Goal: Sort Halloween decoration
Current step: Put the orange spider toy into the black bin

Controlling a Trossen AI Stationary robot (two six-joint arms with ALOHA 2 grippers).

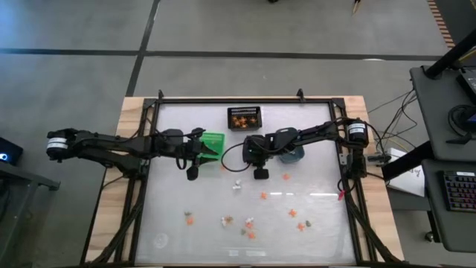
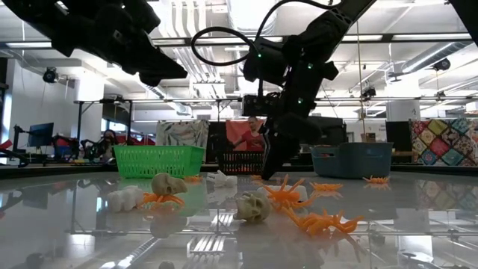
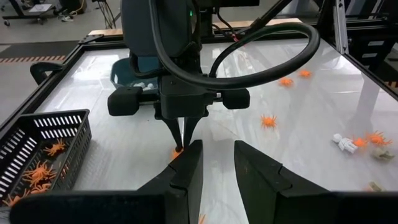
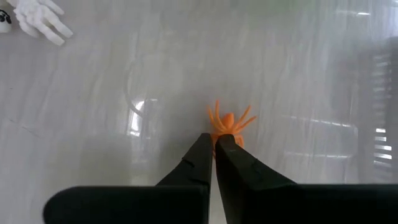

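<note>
Right gripper [image 4: 214,142] fingers pinch orange spider [image 4: 227,122] — mid-table.

floor [image 1: 223,30]: grey, dark seams | ceiling [image 2: 202,22]: white pipes, strip lights | desk [image 1: 446,112]: keyboard [image 1: 460,195] | quilt [image 2: 444,142]: patchwork

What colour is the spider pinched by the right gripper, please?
Orange; the spider shows best in the right wrist view.

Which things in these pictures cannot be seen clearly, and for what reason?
- Right tool: shut at the small orange plastic spider; its own fingers hide the contact point.
- Blue-grey plastic bin: contents covered by the right arm in the high view.
- Small pale trinkets: too small to identify from above.
- Black mesh basket: cut by the left wrist picture's edge.
</note>
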